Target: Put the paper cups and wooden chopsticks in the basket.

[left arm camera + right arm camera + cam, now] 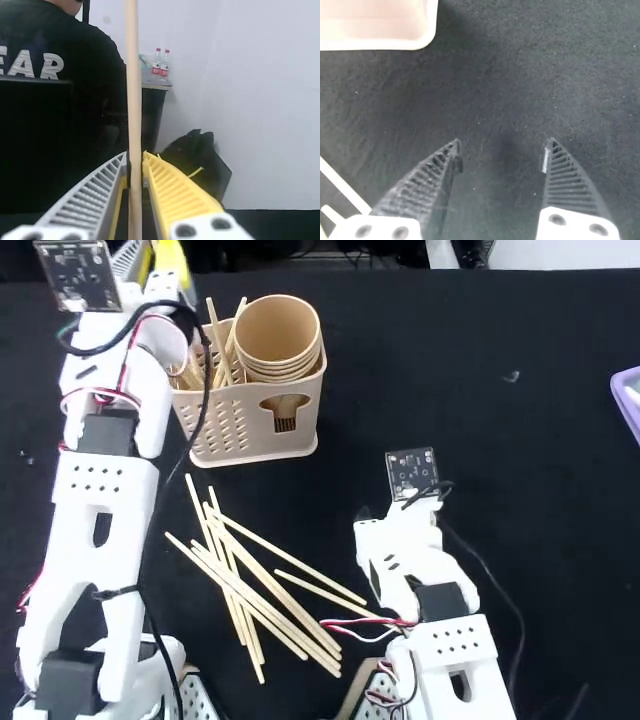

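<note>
Nearest the arm bases, a loose heap of wooden chopsticks (262,590) lies crisscrossed on the black table (500,420). Just beside the heap, the right gripper (502,150) hangs over bare cloth, jaws spread wide and holding nothing. Farther back stands the basket (255,415), with stacked paper cups (282,335) and several sticks inside; the number of cups is hard to tell. At its far left end, the left gripper (134,159) pinches one upright chopstick (132,75), both ends cut off from sight.
</note>
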